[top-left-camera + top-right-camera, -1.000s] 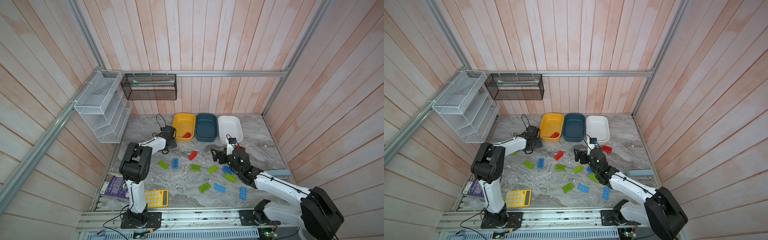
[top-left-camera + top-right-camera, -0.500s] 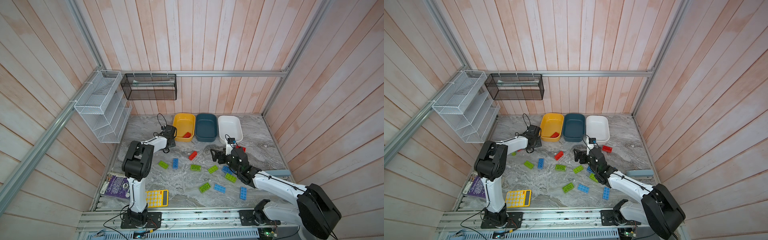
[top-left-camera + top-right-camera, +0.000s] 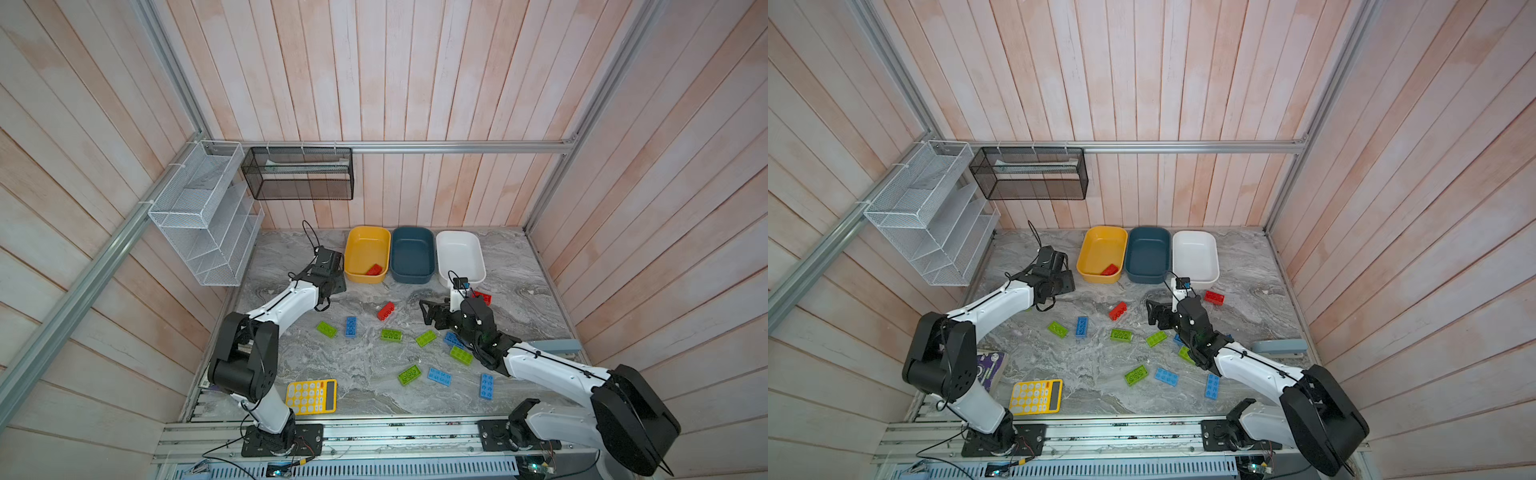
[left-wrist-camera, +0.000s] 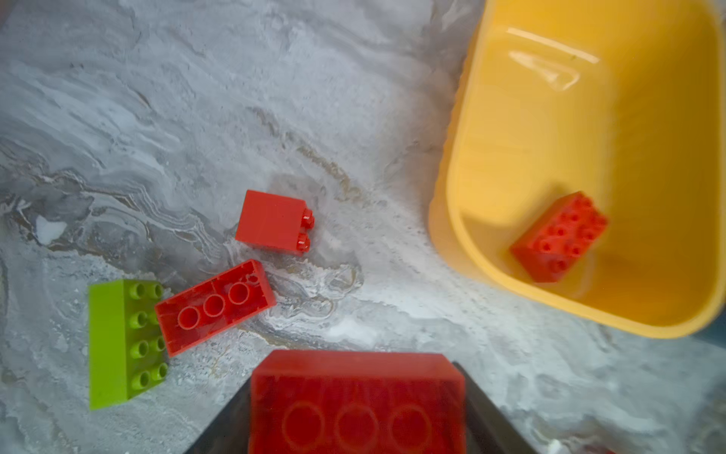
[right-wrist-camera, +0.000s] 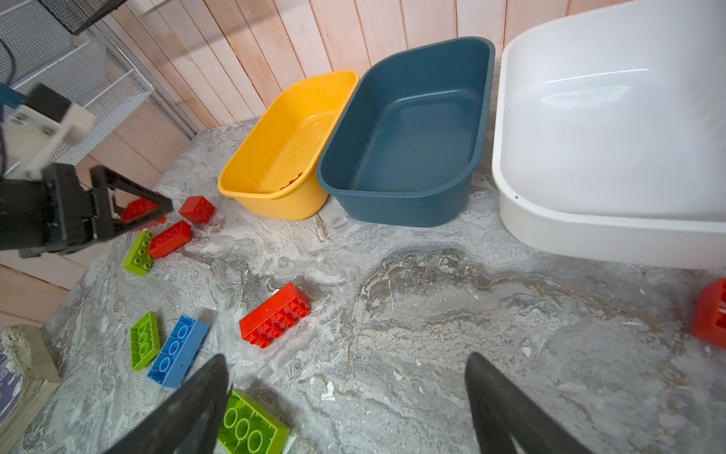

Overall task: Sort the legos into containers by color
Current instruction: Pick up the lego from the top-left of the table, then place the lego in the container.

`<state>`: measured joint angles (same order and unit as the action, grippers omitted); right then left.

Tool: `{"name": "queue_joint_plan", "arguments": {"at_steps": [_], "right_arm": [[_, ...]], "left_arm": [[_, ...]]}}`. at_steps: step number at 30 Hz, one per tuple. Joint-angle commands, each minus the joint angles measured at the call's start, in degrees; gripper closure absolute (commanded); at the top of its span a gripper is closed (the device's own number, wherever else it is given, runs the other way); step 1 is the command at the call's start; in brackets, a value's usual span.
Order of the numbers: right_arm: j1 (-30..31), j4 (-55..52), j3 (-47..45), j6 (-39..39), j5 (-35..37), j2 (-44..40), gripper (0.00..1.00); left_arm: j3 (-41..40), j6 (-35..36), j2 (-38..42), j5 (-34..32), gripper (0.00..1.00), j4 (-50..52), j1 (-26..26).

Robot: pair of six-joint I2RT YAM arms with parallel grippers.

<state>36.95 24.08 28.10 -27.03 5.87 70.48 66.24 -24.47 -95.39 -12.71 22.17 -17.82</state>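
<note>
Grey marbled worktop [image 3: 365, 361] carries everything. Three shallow rounded plastic tubs stand in a row at the far wall. The yellow tub [image 3: 365, 249] is just beside the left end effector [image 4: 355, 393]. The dark teal tub [image 3: 411, 253] is next, and the white tub [image 3: 457, 253] sits just beyond the right end effector [image 5: 347, 357]. Teal & white look empty; yellow has one red brick [image 4: 560, 236] inside.

Left end effector is clamped on a red studded plastic brick [image 4: 355, 408], hollow underside toward the wrist cam, near the yellow tub but not yet over it. Right end effector has its jaws wide apart w/ nothing btw them. An upturned lime green brick [image 5: 251, 426] lies just by one jaw, and a long red brick [image 5: 275, 314] lies ahead of it.

Ahead of the left end effector are two loose red bricks [image 4: 271, 222], one touching another lime brick [image 4: 123, 342].

Handling, judged: bricks prob. light, rigid, smooth, so slick but not crushable. Best hold is on flat opposite walls, centred. A pinch on studs or a corner could let the brick pivot & drop short of the rim.
</note>
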Motion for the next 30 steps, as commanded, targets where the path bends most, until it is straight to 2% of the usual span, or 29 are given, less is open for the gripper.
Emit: {"name": "queue_joint_plan", "arguments": {"at_steps": [1, 20, 23, 25, 30], "right_arm": [[0.48, 1.72, -0.33, -0.48, -0.97, 1.33, 0.06], [1.25, 0.13, 0.29, 0.04, 0.03, 2.34, 0.07], [1.60, -0.78, 1.06, 0.93, 0.54, 3.35, 0.07], [2.67, -3.43, 3.08, 2.23, 2.91, 5.51, 0.06], [6.08, -7.25, 7.23, 3.82, 5.32, 9.70, 0.03]], "left_arm": [[3.50, 2.55, 0.11, 3.71, 0.44, 2.39, -0.37], [39.30, 5.40, -28.80, 9.26, 0.45, 10.74, -2.26], [44.06, 5.49, -31.77, 8.89, 0.38, 12.75, -2.74], [46.01, 5.38, -32.55, 9.01, 0.24, 13.58, -2.88], [45.26, 5.17, -29.55, 9.52, 0.10, 13.60, -2.87]]}}
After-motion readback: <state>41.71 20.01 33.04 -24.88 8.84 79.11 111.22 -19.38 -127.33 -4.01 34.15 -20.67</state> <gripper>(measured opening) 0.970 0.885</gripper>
